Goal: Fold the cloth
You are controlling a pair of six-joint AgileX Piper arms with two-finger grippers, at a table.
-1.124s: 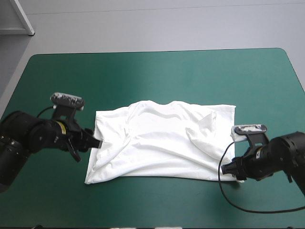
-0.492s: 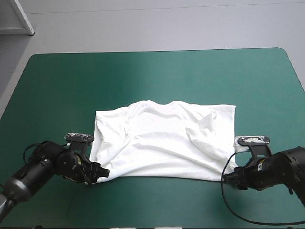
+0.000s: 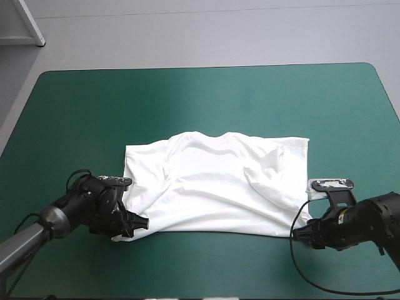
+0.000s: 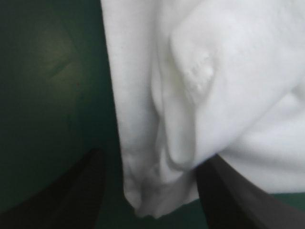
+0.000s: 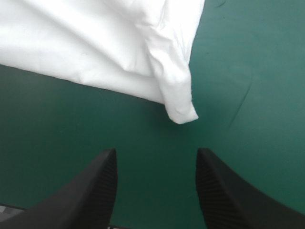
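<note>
Around T-shirt (image 4: 190, 86) corner, left gripper (image 4: 153, 160), widely parted.

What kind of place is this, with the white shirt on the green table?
Probably a robotics test bench: one white T-shirt spread on a teal-green table cover, with the left gripper and right gripper, both open, at its two near corners.

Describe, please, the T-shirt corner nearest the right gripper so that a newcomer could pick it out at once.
On the teal-green table the T-shirt lies spread out. Follow its near edge to the right end: the corner is a rolled tip just ahead of the open right gripper. Unlike the other near corner, it has no fingers around it.
</note>
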